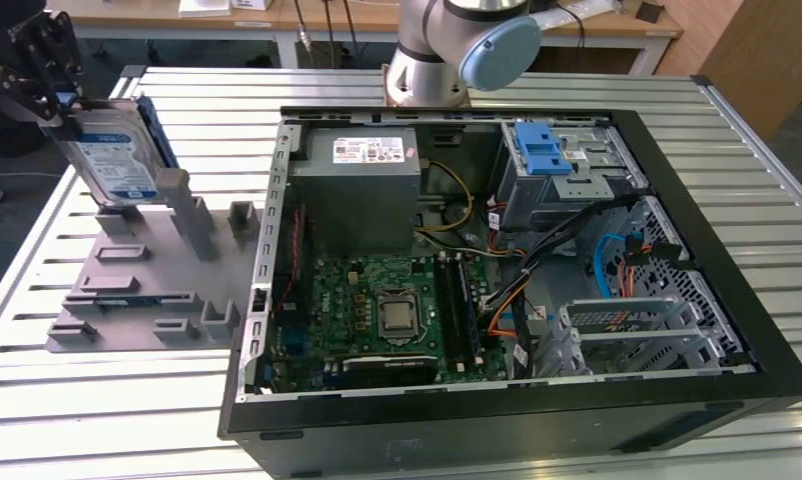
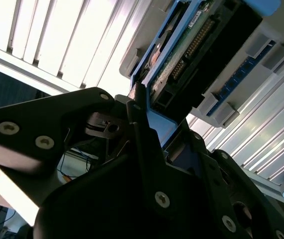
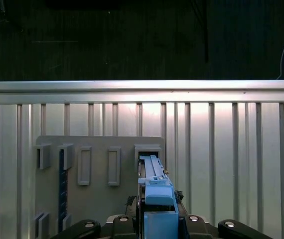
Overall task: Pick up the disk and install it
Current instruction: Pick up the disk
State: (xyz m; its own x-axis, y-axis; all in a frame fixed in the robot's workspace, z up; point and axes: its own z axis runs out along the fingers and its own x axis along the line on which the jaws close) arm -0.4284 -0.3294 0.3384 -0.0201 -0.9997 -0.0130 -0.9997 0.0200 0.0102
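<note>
Silver blue-bracketed disk (image 1: 118,165): on edge, long axis running straight down from my grip.
My black pincer (image 1: 65,112): clenched on its top end.

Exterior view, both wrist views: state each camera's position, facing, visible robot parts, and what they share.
Exterior view: off the arm, high, looking down on the open computer case and grey rack; shows the arm and the gripper clamping the disk.
First wrist view: at the wrist, looking past the gripper along the disk's edge to the rack.
Second wrist view: at the wrist, close on the black fingers and the disk's circuit board.
Shared: all show gripper and disk.
</note>
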